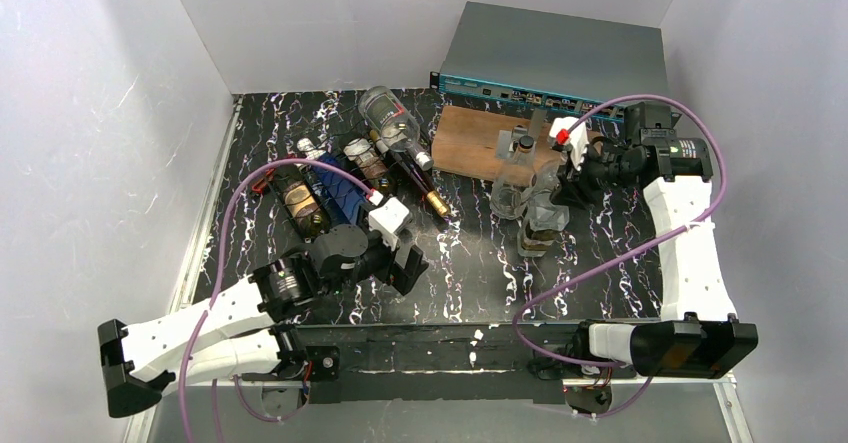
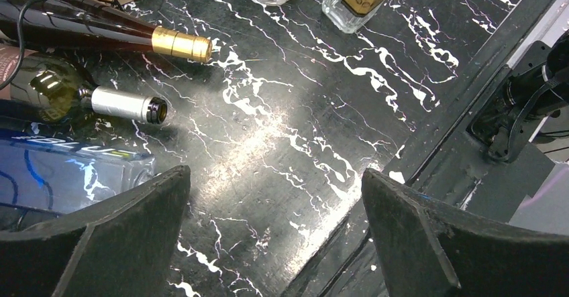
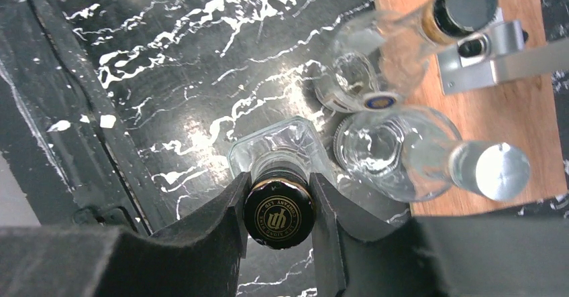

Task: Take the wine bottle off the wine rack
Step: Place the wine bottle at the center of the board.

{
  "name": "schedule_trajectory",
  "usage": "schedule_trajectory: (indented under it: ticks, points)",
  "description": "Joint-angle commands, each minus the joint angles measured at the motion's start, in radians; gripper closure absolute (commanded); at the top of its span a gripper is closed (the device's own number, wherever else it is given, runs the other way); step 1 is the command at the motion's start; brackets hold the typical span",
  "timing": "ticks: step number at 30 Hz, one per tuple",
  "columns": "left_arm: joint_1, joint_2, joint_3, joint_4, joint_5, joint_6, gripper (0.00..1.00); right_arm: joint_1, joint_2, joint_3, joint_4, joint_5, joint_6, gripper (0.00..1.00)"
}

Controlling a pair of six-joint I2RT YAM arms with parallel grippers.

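Observation:
The black wire wine rack (image 1: 275, 195) sits at the left middle of the table with several bottles lying in it. A dark wine bottle (image 1: 420, 178) with a gold foil neck (image 2: 181, 43) lies at its right side, next to a green bottle (image 2: 124, 104) with a silver neck and a clear blue bottle (image 2: 67, 169). My left gripper (image 1: 412, 263) is open and empty over bare table (image 2: 275, 176), in front of the rack. My right gripper (image 1: 563, 178) is shut on the black cap of an upright clear square bottle (image 3: 278, 210), away from the rack.
Two more clear bottles (image 3: 376, 62) (image 3: 416, 153) stand right beside the held one, at the edge of a brown wooden board (image 3: 483, 96). A clear bottle (image 1: 390, 118) lies behind the rack. A grey equipment box (image 1: 560, 53) sits at the back. White walls enclose the table.

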Motion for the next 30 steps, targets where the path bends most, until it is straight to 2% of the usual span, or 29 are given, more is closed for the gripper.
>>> schedule_trajectory:
  ticks: [1,14,21,30]
  points:
    - [0.004,-0.044,0.034,-0.04,-0.031,0.002,0.02,-0.053,-0.031,0.058,0.071,-0.015,0.022,0.99]
    - [0.006,-0.103,0.027,-0.04,-0.044,-0.017,0.02,-0.105,-0.031,0.005,0.209,0.111,0.146,0.96]
    - [0.005,-0.103,0.026,-0.052,-0.045,-0.02,0.02,-0.115,-0.037,-0.026,0.243,0.136,0.169,0.88]
    - [0.006,-0.107,0.033,-0.056,-0.047,-0.022,0.02,-0.117,-0.053,-0.049,0.237,0.111,0.157,0.69]
